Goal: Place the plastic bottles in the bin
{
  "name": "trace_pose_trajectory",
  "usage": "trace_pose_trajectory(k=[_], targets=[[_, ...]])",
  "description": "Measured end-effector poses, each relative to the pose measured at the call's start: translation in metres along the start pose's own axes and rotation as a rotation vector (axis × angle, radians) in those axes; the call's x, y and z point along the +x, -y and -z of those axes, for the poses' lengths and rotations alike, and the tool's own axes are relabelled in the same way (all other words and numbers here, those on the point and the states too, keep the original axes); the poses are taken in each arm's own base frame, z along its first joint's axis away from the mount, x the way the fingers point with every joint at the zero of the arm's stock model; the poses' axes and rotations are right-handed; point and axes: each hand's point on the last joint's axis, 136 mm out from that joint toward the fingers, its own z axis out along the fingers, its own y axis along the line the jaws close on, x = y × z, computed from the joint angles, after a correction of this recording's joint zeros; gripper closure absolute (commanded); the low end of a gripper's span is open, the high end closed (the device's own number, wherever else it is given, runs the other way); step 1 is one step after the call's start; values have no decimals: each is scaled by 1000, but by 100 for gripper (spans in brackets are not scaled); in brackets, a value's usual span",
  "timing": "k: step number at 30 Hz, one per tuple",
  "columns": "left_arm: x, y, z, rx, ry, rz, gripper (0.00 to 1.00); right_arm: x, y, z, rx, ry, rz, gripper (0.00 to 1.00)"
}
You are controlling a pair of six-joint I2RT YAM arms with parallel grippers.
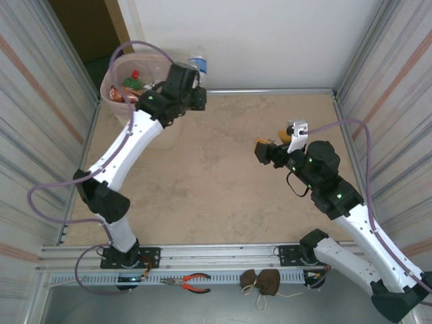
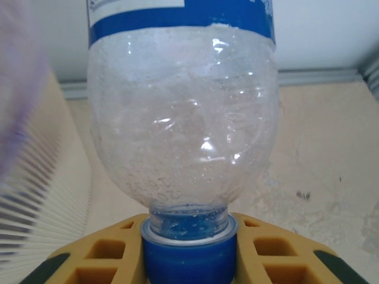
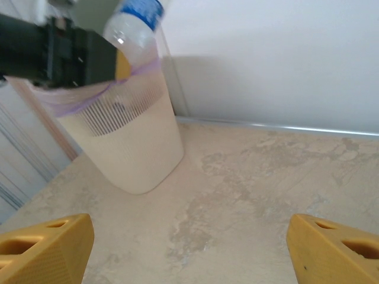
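Left end effector [image 2: 189,251] clamped on the neck of the blue-capped bottle [image 2: 183,136], held high at the rim of the bin [image 3: 133,154], presumably to clear it for the drop; right end effector [image 3: 189,248] gapes empty over the desk [image 3: 254,177].

White back wall [image 1: 270,40], ribbed side panels [image 1: 40,101], mottled beige tabletop [image 1: 216,175]

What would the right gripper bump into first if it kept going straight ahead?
Probably the bare table, then the white wall behind it. The right gripper, jaws open, points past the bin, which stands off to the left. Depth is hard to judge.
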Motion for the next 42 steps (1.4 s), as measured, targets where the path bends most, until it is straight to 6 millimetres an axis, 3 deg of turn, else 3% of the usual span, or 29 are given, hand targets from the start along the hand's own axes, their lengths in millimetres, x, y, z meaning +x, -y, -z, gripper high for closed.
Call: trace_pose_trajectory(k=[5, 13, 17, 22, 31, 33, 36, 42], targets=[[-38, -50, 32, -60, 76, 67, 76, 0, 0, -4, 1, -8, 0, 16], [-70, -138, 57, -177, 106, 189, 76, 8, -2, -13, -13, -39, 0, 16], [-76, -167, 49, -200, 85, 234, 75, 10, -2, -15, -15, -48, 0, 17], [-60, -196, 15, -225, -5, 298, 74, 10, -3, -15, -18, -49, 0, 17], [-22, -233, -39, -262, -144, 409, 71, 10, -3, -15, -18, -49, 0, 17], [-22, -238, -44, -268, -141, 423, 69, 10, -3, -15, -18, -50, 0, 17], [-27, -240, -43, -261, -122, 441, 58, 10, -3, -15, -18, -50, 0, 17], [-38, -229, -45, -189, -93, 469, 47, 10, -3, -15, -17, -50, 0, 17]])
